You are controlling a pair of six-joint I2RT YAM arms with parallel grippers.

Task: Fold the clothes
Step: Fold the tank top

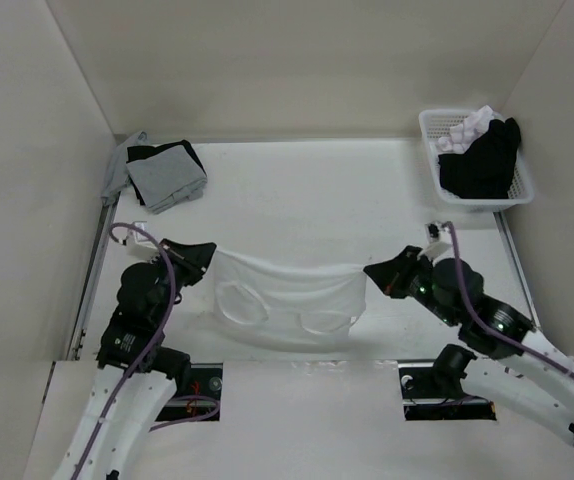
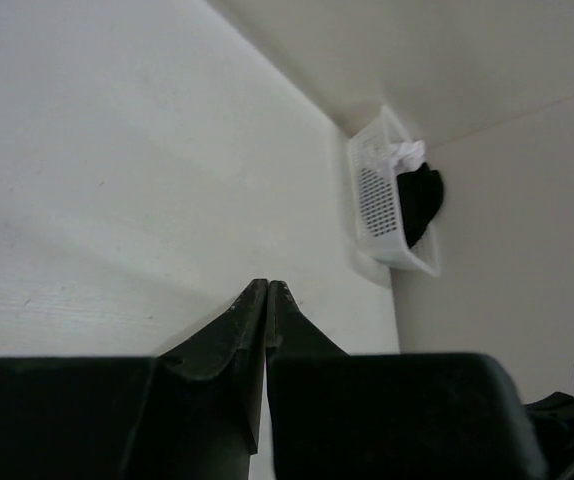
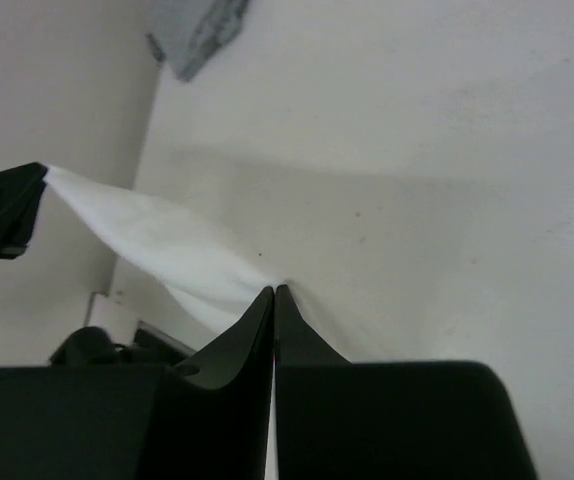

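Observation:
The clothes point(image 1: 285, 295) are one thin white garment with two faint oval rings on its front. It hangs stretched between my two grippers over the near part of the table. My left gripper point(image 1: 210, 258) is shut on its upper left corner. My right gripper point(image 1: 369, 272) is shut on its upper right corner. In the right wrist view the white fabric point(image 3: 167, 245) runs taut from my shut right gripper point(image 3: 274, 290) across to the black left fingers point(image 3: 2, 210). In the left wrist view the left gripper point(image 2: 267, 285) is pressed shut, and the fabric is hidden behind its fingers.
A white basket point(image 1: 429, 135) at the back right holds a black garment point(image 1: 482, 165) with small white pieces; the left wrist view shows that basket point(image 2: 377, 200) too. Folded grey and black garments point(image 1: 165, 175) lie at the back left. Beige walls surround the table.

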